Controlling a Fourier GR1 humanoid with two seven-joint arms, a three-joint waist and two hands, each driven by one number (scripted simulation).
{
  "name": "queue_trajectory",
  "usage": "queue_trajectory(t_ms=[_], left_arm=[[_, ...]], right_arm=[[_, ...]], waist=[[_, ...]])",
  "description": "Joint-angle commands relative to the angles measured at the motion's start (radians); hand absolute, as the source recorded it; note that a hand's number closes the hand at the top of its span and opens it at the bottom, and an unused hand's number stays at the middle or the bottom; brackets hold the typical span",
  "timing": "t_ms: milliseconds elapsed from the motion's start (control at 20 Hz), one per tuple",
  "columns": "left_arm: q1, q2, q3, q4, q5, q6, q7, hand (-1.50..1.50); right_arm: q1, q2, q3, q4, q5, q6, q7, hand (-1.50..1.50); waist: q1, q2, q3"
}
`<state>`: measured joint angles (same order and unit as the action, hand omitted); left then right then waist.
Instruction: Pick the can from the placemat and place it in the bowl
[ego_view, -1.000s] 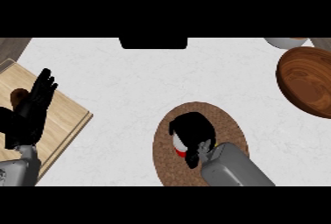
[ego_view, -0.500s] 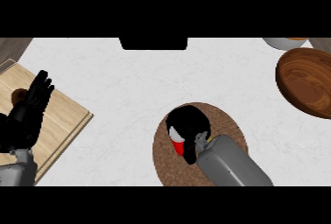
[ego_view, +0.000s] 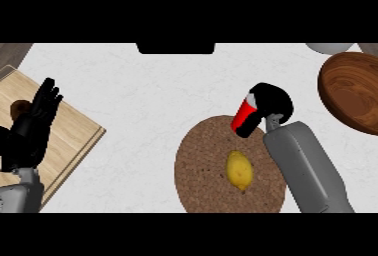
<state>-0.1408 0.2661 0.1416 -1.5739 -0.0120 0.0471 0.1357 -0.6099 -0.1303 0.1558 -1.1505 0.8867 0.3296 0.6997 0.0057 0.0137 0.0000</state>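
Observation:
My right hand (ego_view: 272, 100) is curled round a red can (ego_view: 242, 119), which hangs tilted over the far edge of the round brown cork placemat (ego_view: 203, 165). Part of the can shows to the left of the fingers. The wooden bowl (ego_view: 353, 92) lies at the right edge, a short way right of the hand. My left hand (ego_view: 33, 127) rests open at the left edge, fingers up, over the wooden cutting board (ego_view: 70, 132).
A yellow lemon (ego_view: 238, 170) lies in the middle of the placemat. A white dish (ego_view: 330, 47) shows at the top right corner. A dark object (ego_view: 176, 48) sits at the counter's far edge. A small brown thing (ego_view: 20, 107) sits on the board.
My right hand has lifted the can off the placemat and carried it up and to the right, uncovering the lemon. The left hand has stayed in place.

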Motion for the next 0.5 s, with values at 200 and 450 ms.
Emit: queue_trajectory(t_ms=[200, 450], left_arm=[[-0.03, -0.016, -0.024, 0.003, -0.013, 0.004, 0.019, 0.0], [-0.032, 0.006, 0.001, 0.056, -0.012, -0.011, -0.028, 0.0]], right_arm=[[-0.265, -0.081, -0.173, 0.245, 0.138, -0.215, 0.251, 1.5], [-0.354, -0.151, -0.119, 0.226, 0.313, -0.34, 0.346, 1.5]], waist=[[0.032, -0.002, 0.0], [0.017, -0.006, -0.002]])
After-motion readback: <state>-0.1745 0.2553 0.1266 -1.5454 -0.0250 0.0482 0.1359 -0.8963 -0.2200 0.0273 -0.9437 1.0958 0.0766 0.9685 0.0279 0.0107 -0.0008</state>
